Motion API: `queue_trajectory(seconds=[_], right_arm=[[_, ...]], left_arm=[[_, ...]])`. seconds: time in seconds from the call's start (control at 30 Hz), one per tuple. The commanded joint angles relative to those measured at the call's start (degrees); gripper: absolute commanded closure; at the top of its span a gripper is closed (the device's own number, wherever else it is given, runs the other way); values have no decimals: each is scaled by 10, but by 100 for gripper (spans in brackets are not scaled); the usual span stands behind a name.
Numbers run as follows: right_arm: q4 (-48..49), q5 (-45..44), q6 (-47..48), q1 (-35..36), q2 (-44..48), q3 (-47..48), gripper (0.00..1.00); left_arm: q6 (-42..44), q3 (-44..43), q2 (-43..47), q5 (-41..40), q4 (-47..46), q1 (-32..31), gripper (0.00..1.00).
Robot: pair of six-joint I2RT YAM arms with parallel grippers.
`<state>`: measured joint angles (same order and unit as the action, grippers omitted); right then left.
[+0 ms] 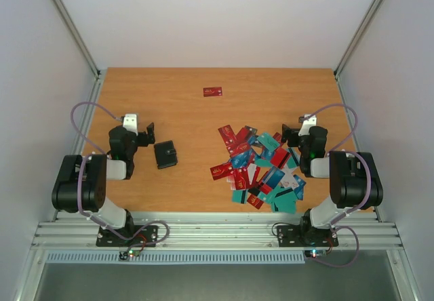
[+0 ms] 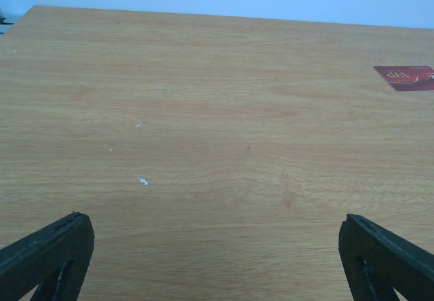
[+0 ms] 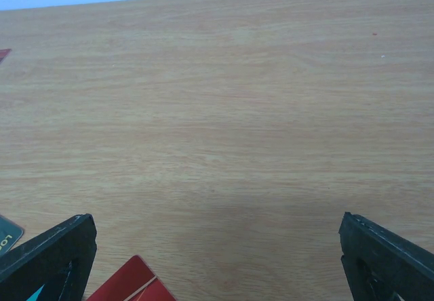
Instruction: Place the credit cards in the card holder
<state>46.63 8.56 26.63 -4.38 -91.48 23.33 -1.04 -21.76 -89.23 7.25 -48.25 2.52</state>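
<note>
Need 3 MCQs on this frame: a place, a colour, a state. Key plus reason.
1. The card holder lies: A) beside the left gripper, apart from the card pile; B) on the pile; C) at the far edge.
2. The lone card far from the pile is: A) teal; B) red; C) white.
3. The left gripper and right gripper are: A) both open, empty; B) shut on cards; C) shut on the holder.
1A: overhead view shows a gap between holder and pile. 2B: red in overhead view. 3A: wrist views show wide jaws, nothing between.

Left arm [image 1: 88, 179], right arm [image 1: 349, 175]: jaws wide.
</note>
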Motion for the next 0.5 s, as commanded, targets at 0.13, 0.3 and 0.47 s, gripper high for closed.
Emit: queue_trajectory(seconds=[0.13, 0.3, 0.47], right_arm=[[11, -9, -4, 4, 4, 7, 2], [8, -27, -11, 4, 3, 10, 1], [4, -28, -11, 4, 6, 10, 1]], left_arm=[[9, -10, -3, 0, -40, -1, 1], [9, -10, -3, 0, -40, -1, 1], [9, -11, -3, 0, -38, -1, 1]])
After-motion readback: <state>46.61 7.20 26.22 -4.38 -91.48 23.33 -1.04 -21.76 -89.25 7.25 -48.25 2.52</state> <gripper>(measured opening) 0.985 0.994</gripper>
